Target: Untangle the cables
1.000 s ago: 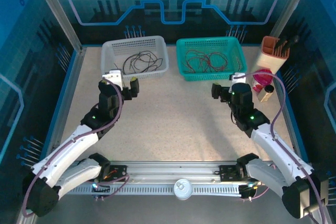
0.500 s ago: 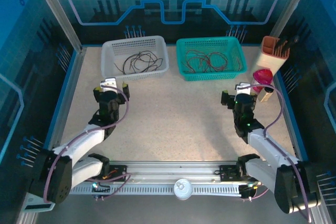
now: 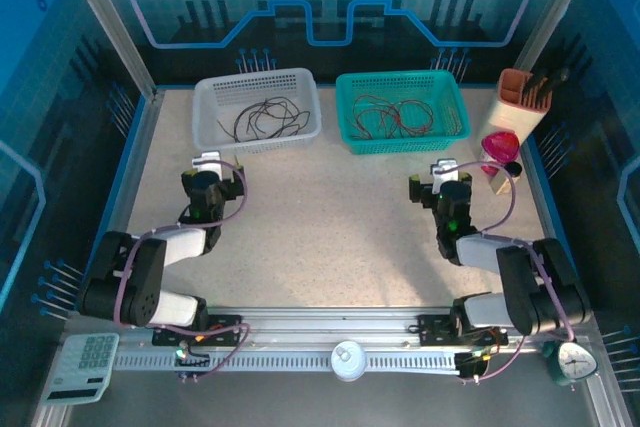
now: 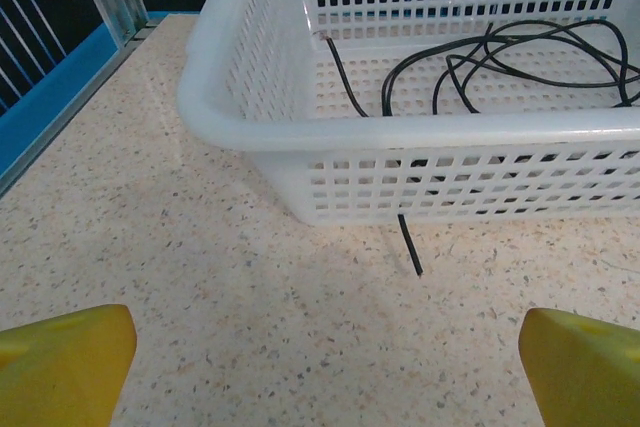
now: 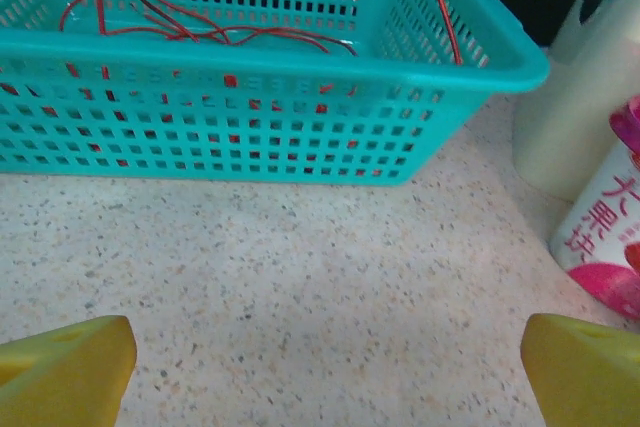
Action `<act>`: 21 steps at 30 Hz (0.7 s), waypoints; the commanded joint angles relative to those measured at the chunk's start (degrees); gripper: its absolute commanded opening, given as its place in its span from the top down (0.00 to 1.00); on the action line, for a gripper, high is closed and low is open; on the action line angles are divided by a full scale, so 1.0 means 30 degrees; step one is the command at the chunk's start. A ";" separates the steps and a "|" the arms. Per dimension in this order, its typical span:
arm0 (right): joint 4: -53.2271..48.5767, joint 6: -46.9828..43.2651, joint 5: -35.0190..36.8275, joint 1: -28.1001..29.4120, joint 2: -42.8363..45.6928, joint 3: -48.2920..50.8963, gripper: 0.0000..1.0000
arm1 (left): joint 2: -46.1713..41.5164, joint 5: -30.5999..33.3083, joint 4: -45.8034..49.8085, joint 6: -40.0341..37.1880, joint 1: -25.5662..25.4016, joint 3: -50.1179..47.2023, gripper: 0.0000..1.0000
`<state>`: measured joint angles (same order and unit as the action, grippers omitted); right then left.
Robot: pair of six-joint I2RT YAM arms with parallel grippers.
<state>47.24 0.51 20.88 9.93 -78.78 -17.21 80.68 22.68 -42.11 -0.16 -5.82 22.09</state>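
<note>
Black wire sits apart from red: the black cables (image 4: 500, 52) lie in loose, overlapping loops inside the white basket (image 4: 400, 134), and the red cables (image 5: 190, 25) curl in the teal basket (image 5: 300, 65). Both baskets stand at the far side of the bench (image 3: 330, 227). One black end (image 4: 410, 247) pokes out through the white basket's front wall and rests on the bench.

The left claw (image 4: 320, 367) hangs low just in front of the white basket, jaws wide and empty. The right claw (image 5: 325, 367) faces the teal basket the same way, wide and holding nothing.

Sorting by colour looks done, so the task seems late, with neither arm engaged on a strand. Whether the loops within each basket are truly free of one another is hard to tell. If more work is needed, the next move calls for lifting a claw over a rim and pinching a single thin strand, probably the stray black end.
</note>
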 commanded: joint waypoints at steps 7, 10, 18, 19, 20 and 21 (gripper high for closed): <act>0.4323 -0.1472 -0.3382 -0.0594 -0.3165 -0.0349 0.00 | 0.2954 -0.3177 -0.4455 -0.0121 0.0902 -0.0316 0.01; 0.1525 -0.0791 -0.4682 -0.1429 -0.3084 -0.1698 0.00 | 0.2899 -0.3324 -0.4336 -0.0055 0.0975 -0.0308 0.01; 0.0924 -0.0259 -0.4869 -0.1953 -0.3068 -0.1992 0.00 | 0.2841 -0.4277 -0.3690 0.0172 0.1414 -0.0037 0.01; 0.0922 -0.0259 -0.4906 -0.1962 -0.3093 -0.1984 0.00 | 0.2842 -0.4277 -0.3697 0.0186 0.1426 -0.0034 0.01; 0.0926 -0.0274 -0.4891 -0.1964 -0.3088 -0.1973 0.00 | 0.2841 -0.4278 -0.3689 0.0172 0.1420 -0.0017 0.01; 0.0922 -0.0285 -0.4861 -0.1920 -0.3071 -0.1980 0.00 | 0.2841 -0.4278 -0.3689 0.0179 0.1439 -0.0021 0.01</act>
<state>50.39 -0.89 6.96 4.01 -88.84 -22.74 88.97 11.53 -51.62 0.01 -2.09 21.80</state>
